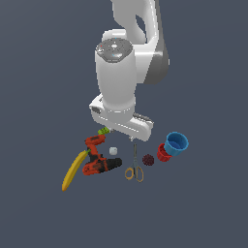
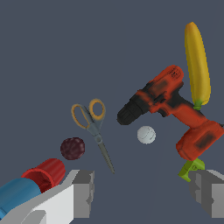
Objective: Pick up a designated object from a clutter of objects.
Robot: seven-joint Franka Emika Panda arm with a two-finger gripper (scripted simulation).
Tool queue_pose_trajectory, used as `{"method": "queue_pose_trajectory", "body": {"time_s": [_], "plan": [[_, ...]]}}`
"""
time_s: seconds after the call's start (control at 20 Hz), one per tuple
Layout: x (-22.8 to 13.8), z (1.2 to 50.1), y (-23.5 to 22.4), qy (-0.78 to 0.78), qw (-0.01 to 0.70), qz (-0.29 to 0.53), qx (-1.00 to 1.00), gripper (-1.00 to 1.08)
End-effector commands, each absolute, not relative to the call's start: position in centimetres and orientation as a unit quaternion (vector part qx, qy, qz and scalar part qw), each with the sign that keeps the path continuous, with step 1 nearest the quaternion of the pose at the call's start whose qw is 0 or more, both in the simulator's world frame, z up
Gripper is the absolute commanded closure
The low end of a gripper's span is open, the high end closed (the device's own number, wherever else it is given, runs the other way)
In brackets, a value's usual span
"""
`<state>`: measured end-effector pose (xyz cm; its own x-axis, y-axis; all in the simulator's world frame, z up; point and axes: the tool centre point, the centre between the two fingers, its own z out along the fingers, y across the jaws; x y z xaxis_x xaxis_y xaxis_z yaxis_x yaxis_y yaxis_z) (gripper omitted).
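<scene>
The cordless drill (image 1: 98, 160) lies on its side on the counter (image 1: 203, 213), at the exterior view's left of the clutter, with the banana (image 1: 73, 170) just beside its outer flank and the white ball (image 1: 113, 151) near its black chuck. The tool (image 2: 142, 194) hangs above the items with its fingers (image 2: 83, 192) spread wide and nothing between them; the drill sits off to one side of it, not under it.

I judge the drill rigid, the heaviest piece here, and unevenly weighted toward the battery base, so a hold at one end would probably let it swing. The red-orange handle between body and base looks the narrowest, flattest span for the fingers. The berry (image 1: 148, 160) and cups (image 1: 172, 147) lie well apart from it, but the scissors lie close to its chuck.
</scene>
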<state>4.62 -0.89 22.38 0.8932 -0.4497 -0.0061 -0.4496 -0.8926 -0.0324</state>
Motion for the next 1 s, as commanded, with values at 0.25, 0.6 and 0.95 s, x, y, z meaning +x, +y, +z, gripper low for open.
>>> {"method": "queue_pose_trajectory", "body": {"time_s": [0.25,0.6,0.95], "plan": [[6.1,18.2,-1.8,0.338,0.016,-0.005,-0.941,-0.60],[7.1,14.1,-2.8,0.433,0.013,-0.010,-0.901,-0.60],[7.7,10.2,-3.9,0.520,0.009,-0.017,-0.854,-0.60]]}}
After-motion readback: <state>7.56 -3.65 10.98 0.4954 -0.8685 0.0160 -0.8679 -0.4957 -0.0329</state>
